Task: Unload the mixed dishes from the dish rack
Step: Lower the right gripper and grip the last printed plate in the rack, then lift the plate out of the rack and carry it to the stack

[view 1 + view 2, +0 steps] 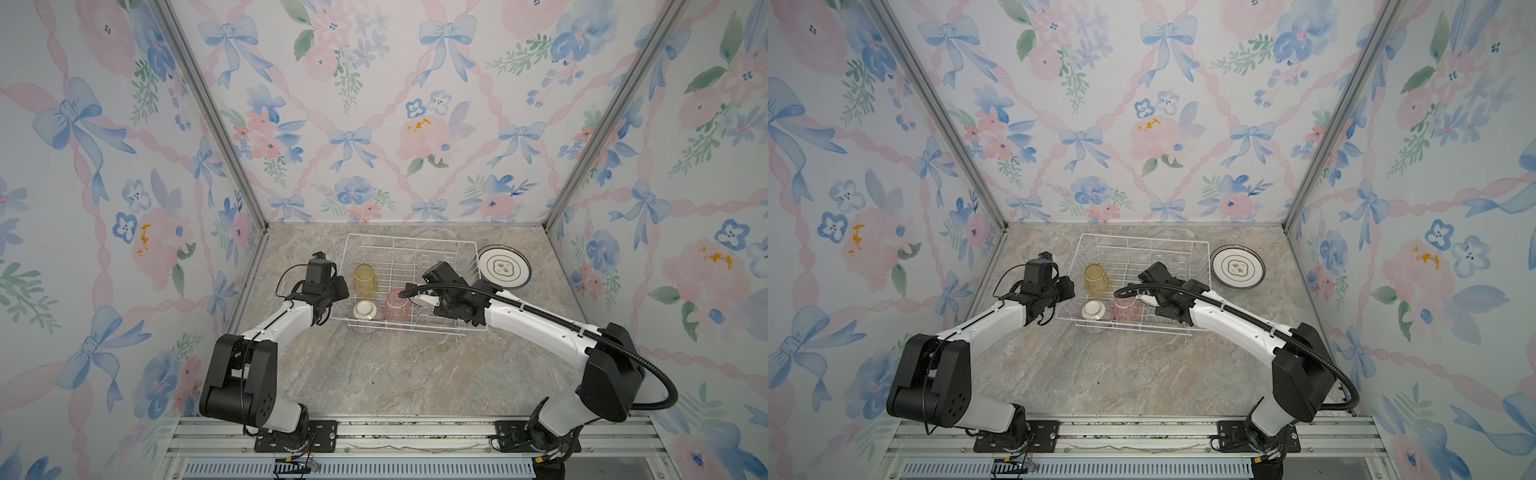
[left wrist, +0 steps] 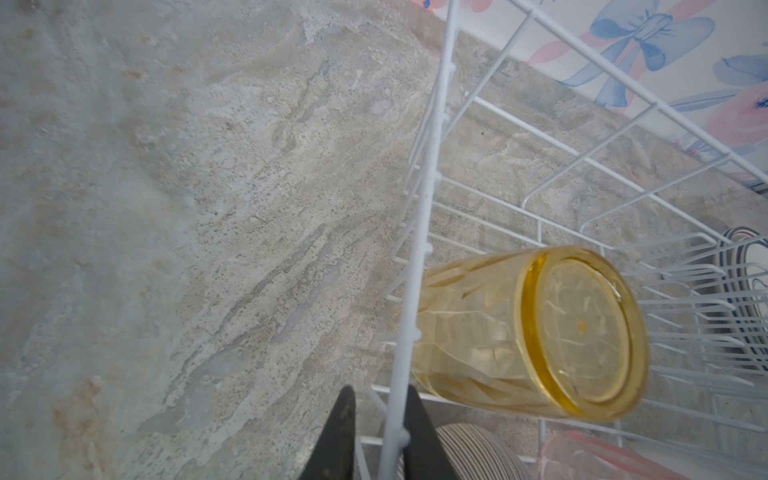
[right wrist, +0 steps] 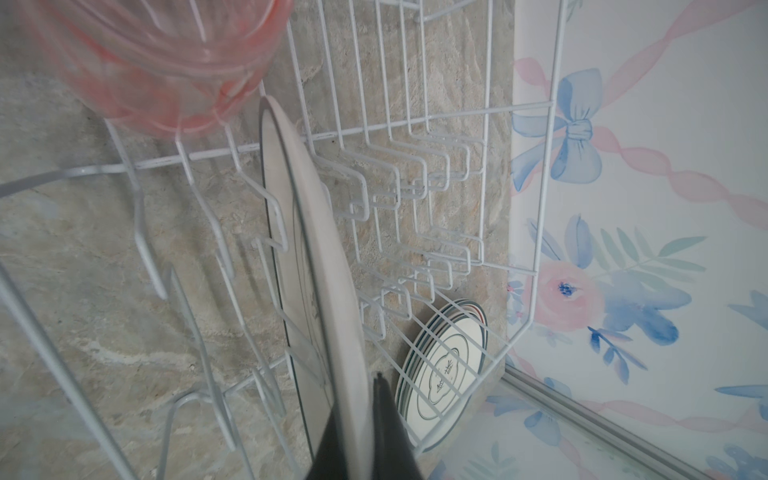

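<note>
The white wire dish rack [image 1: 409,240] [image 1: 1142,239] sits at the back of the table. It holds an upturned yellow tumbler [image 1: 365,280] [image 2: 532,332], a pink tumbler [image 1: 397,305] [image 3: 158,62] and a small striped bowl [image 1: 365,316] [image 2: 469,453]. My left gripper [image 1: 332,309] [image 2: 380,395] is part open around the rack's left rim wire, beside the bowl. My right gripper [image 1: 419,297] [image 3: 357,399] reaches into the rack, shut on the edge of an upright plate [image 3: 316,249].
A stack of dark-rimmed plates [image 1: 503,266] [image 1: 1237,266] [image 3: 444,374] lies flat on the marble table [image 1: 395,374], just right of the rack. Wallpapered walls close in the back and both sides. Empty plate prongs [image 3: 415,199] stand beside the held plate.
</note>
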`<state>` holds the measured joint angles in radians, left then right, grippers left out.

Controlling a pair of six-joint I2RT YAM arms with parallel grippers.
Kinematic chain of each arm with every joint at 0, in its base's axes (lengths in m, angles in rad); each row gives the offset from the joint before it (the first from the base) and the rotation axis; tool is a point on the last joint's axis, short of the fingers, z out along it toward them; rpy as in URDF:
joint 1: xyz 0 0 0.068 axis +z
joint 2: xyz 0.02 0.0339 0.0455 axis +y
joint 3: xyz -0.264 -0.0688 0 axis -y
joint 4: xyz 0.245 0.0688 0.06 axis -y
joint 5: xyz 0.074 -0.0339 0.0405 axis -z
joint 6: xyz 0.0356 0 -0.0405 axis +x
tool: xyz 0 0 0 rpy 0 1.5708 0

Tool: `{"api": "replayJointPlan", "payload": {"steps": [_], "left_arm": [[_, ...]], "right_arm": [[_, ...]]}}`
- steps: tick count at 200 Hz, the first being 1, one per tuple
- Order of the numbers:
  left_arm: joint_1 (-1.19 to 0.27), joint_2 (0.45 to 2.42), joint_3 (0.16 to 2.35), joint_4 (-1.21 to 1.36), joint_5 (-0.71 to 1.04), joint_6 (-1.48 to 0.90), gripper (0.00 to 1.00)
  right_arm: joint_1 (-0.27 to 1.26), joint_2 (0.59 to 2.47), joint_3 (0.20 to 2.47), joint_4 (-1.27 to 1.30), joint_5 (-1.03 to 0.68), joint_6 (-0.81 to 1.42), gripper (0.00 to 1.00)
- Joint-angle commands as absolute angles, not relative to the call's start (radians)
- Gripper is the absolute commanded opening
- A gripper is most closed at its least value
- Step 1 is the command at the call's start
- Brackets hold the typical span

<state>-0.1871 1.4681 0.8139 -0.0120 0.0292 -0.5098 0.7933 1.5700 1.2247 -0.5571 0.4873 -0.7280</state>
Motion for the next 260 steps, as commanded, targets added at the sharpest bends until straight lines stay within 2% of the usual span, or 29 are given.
{"api": "replayJointPlan", "payload": {"steps": [1, 46, 90, 124, 192, 216, 260], "left_arm": [[-0.188, 1.498, 0.802, -0.071, 0.063, -0.504, 0.21], [-0.188, 1.495, 0.8, -0.07, 0.062, -0.503, 0.21], [-0.187, 1.496, 0.804, -0.07, 0.063, -0.503, 0.21], [-0.187, 1.502, 0.813, -0.071, 0.065, -0.502, 0.21], [-0.19, 1.515, 0.827, -0.07, 0.07, -0.499, 0.21], [-0.19, 1.516, 0.827, -0.071, 0.068, -0.499, 0.21], [-0.191, 1.514, 0.823, -0.07, 0.068, -0.499, 0.21]], "right_arm": [[0.789, 1.537, 1.178, -0.39, 0.621, -0.737, 0.0], [0.78, 1.463, 1.15, -0.292, 0.64, -0.765, 0.0], [0.745, 1.376, 1.163, -0.332, 0.545, -0.733, 0.0], [0.671, 1.307, 1.223, -0.366, 0.485, -0.629, 0.0], [0.331, 1.235, 1.337, -0.445, 0.177, -0.163, 0.0], [0.199, 1.253, 1.364, -0.482, 0.101, 0.007, 0.0], [-0.062, 1.331, 1.36, -0.482, -0.151, 0.357, 0.0]]}}
